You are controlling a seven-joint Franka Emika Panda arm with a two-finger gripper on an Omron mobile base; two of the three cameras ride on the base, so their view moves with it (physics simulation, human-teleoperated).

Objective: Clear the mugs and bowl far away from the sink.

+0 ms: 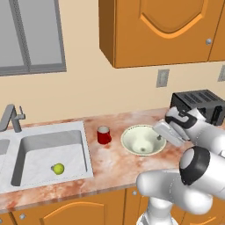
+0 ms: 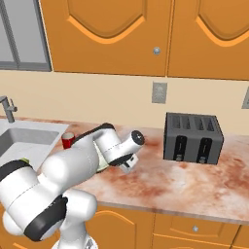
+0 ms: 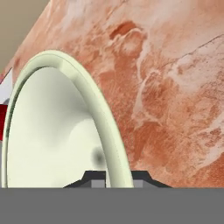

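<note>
Pincer point(image 3: 114, 176) closed on bowl point(image 1: 139, 141) rim, one finger either side. Lift level, carry toward toaster point(image 1: 201, 105), away from mug point(image 1: 103, 135) and sink point(image 1: 48, 154).

Kitchen fixtures around the reddish marbled stone surface point(image 1: 114, 165)

A black four-slot toaster point(image 2: 193, 137) stands at the back by the beige wall, under a grey wall outlet point(image 2: 158, 92). Orange wooden cabinets point(image 2: 146, 34) hang above. A small yellow-green ball point(image 1: 58, 168) lies apart, well left of the toaster.
</note>
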